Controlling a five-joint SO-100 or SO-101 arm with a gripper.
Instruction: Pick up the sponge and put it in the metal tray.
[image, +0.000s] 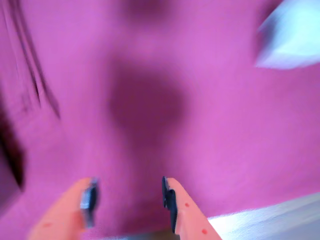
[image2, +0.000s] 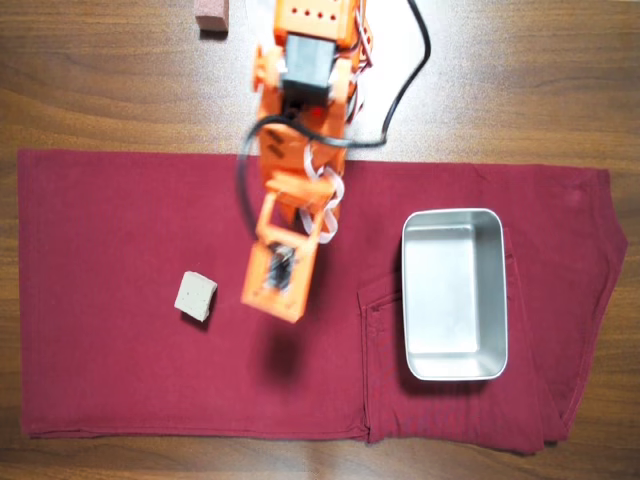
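Overhead view: sponge is seen on the red cloth, ungrasped, well apart from the empty metal tray. Gripper is held apart, nothing between. Pick and place both judged outstanding.

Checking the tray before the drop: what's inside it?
Nothing: the metal tray shows only its bare shiny floor. The sponge lies on the red cloth, far left. Nothing covers the tray.

In the overhead view, the sponge lies on the cloth, left of the arm; the metal tray lies right.
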